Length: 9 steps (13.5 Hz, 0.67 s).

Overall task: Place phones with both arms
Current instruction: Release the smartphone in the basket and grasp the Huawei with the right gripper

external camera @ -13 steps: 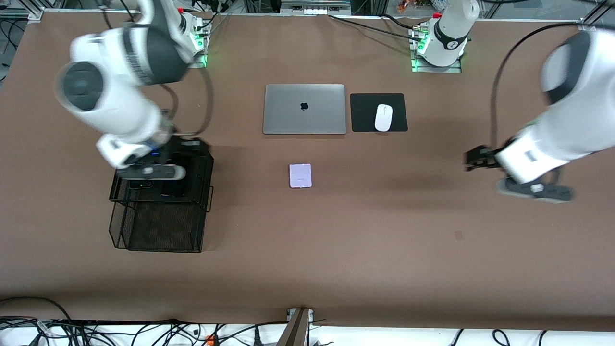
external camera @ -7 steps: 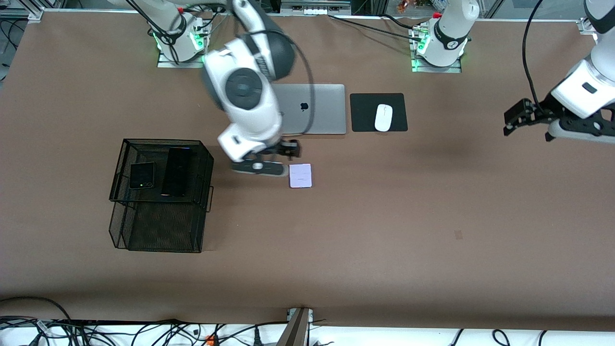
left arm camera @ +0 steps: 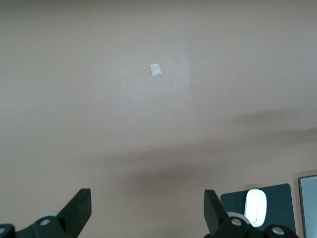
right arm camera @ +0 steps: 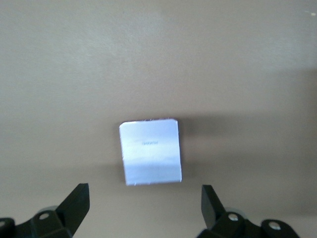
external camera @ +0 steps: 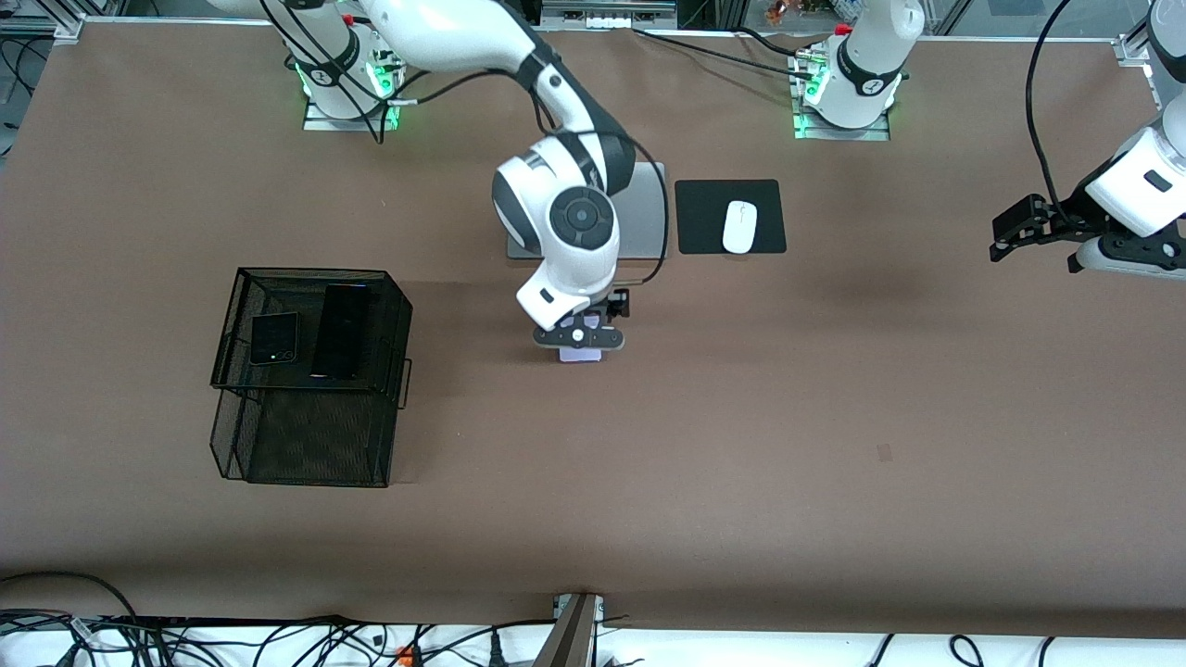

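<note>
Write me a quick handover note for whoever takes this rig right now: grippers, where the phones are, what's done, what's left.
Right gripper: open, empty, over the pale lavender-white phone, which lies flat on the table, nearer the front camera than the laptop.
Left gripper: open, empty, waiting in the air over the left arm's end of the table.
Done: small black phone and long black phone lie side by side on top of the black mesh basket.
Left: grasp the lavender-white phone and place it, probably with the others.
</note>
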### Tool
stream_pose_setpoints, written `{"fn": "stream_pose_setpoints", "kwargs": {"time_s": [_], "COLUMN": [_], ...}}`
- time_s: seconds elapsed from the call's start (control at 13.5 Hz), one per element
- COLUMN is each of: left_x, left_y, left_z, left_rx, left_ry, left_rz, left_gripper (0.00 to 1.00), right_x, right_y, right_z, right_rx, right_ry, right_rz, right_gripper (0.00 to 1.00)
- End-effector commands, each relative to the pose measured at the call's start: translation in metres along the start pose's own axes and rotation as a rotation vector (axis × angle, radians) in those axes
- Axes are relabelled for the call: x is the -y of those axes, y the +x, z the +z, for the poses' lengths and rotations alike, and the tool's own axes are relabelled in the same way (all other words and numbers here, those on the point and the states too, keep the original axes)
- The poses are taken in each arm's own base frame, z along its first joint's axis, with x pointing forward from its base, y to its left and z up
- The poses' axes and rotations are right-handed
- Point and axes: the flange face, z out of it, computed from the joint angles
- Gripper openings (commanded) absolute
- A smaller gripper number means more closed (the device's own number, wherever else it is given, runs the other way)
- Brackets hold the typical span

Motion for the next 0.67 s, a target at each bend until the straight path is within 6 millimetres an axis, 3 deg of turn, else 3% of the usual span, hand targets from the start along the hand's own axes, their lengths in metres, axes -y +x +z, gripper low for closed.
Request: {"fn": "stream_pose_setpoints", "kwargs": {"time_s": [0.0,0.3,0.59], "left_x": [-0.004,0.001,0.002], "left_y": [0.005,0.006,0.006], "left_z": [-0.002,-0.013,-0.012], "left_rx": [-0.007,0.031,0.033], "left_ry": [-0.006,0.026,0.027], "left_rz": [0.020,0.016,0.015], "left_gripper": [1.00,1.00,1.00], "right_x": [-0.006,-0.002,0.004], "right_y": [-0.005,-0.008,-0.016], "right_z": [0.029,0.072,0.086], "right_rx": [-0.010,-0.011,-0.017], "right_ry": [0.020,0.006,0.025], "right_rz": [-0.049,-0.059,-0.067], "right_gripper": [1.00,1.00,1.00]}}
